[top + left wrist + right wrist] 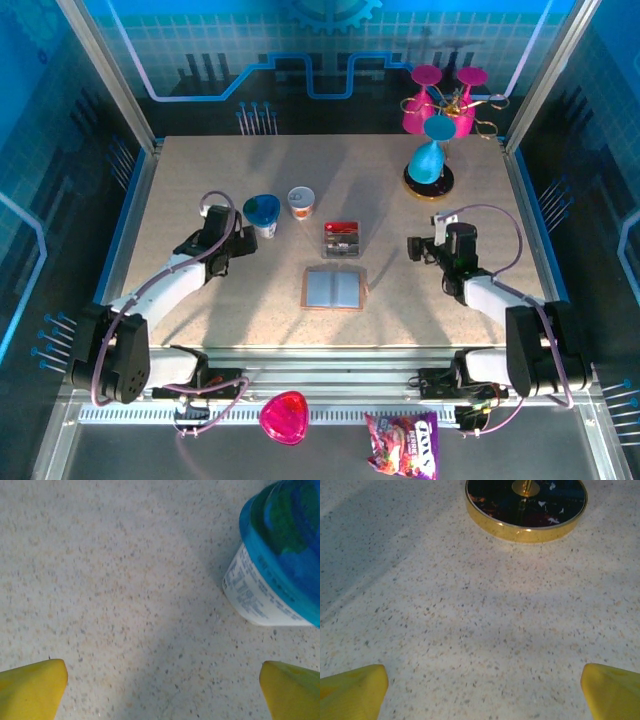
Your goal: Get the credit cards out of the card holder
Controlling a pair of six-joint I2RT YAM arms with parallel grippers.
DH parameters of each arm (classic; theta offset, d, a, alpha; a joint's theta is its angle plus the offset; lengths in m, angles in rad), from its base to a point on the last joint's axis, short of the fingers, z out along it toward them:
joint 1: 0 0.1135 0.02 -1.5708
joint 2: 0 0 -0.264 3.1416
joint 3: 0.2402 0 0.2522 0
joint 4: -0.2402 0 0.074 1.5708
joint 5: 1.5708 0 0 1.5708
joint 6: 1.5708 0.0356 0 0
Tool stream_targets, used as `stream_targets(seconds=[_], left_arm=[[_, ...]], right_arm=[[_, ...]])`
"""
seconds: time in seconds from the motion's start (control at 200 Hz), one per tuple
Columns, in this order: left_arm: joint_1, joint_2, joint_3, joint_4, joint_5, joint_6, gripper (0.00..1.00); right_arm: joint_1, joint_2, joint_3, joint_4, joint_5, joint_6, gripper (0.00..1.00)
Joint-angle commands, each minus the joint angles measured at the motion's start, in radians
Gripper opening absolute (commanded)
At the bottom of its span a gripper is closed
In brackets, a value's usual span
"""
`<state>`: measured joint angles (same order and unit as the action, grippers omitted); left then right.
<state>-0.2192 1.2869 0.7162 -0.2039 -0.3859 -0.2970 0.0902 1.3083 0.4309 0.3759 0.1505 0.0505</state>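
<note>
The card holder (333,290) lies opened flat at the table's middle, blue-grey lining up, with a tan-pink rim. Just beyond it sits a dark credit card (341,240) with red bands, inside a pale outline; I cannot tell whether it rests in something clear. My left gripper (247,241) is left of the card, open, its yellow fingertips (35,687) wide apart over bare table in the left wrist view (162,680). My right gripper (413,247) is right of the card, also open (484,685), with nothing between its fingertips (612,690).
A blue-lidded cup (262,212) (280,565) stands close to the left gripper, and a small white-topped cup (301,201) beside it. A blue glass on a gold-rimmed base (428,168) (526,507) stands beyond the right gripper. Pink goblets (440,100) are at the back right.
</note>
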Motion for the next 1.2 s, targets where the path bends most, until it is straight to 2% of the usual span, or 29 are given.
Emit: stream_targets(seconds=[0.0, 0.1, 0.2, 0.31, 0.36, 0.44, 0.55, 0.645, 0.765, 0.885, 1.196], left_arm=[[0.011, 0.002, -0.027, 0.178, 0.002, 0.171, 0.99], [0.025, -0.006, -0.140, 0.430, 0.007, 0.247, 0.99], [0.064, 0.000, -0.237, 0.636, 0.041, 0.258, 0.99], [0.105, 0.045, -0.323, 0.847, 0.108, 0.276, 0.99], [0.112, 0.050, -0.315, 0.832, 0.132, 0.287, 0.99], [0.127, 0.071, -0.351, 0.962, 0.163, 0.304, 0.99], [0.175, 0.097, -0.353, 1.003, 0.213, 0.295, 0.99], [0.214, 0.173, -0.374, 1.122, 0.264, 0.275, 0.99], [0.226, 0.273, -0.386, 1.246, 0.313, 0.282, 0.99], [0.227, 0.262, -0.327, 1.108, 0.366, 0.299, 0.99], [0.226, 0.264, -0.330, 1.122, 0.363, 0.299, 0.99]], right_arm=[[-0.014, 0.035, 0.006, 0.198, 0.005, -0.018, 1.00], [-0.014, 0.072, 0.012, 0.257, -0.004, -0.016, 1.00], [-0.016, 0.102, 0.032, 0.272, -0.017, -0.035, 1.00], [-0.017, 0.157, 0.024, 0.345, 0.024, -0.031, 1.00], [-0.018, 0.181, 0.016, 0.383, 0.026, -0.029, 1.00], [-0.016, 0.193, 0.012, 0.395, -0.003, -0.041, 1.00], [-0.018, 0.203, 0.000, 0.432, -0.026, -0.049, 1.00], [-0.018, 0.234, -0.042, 0.540, -0.041, -0.055, 1.00], [-0.018, 0.229, -0.042, 0.527, -0.009, -0.043, 1.00], [-0.017, 0.232, -0.044, 0.538, -0.003, -0.045, 1.00], [-0.018, 0.232, -0.044, 0.534, -0.003, -0.045, 1.00]])
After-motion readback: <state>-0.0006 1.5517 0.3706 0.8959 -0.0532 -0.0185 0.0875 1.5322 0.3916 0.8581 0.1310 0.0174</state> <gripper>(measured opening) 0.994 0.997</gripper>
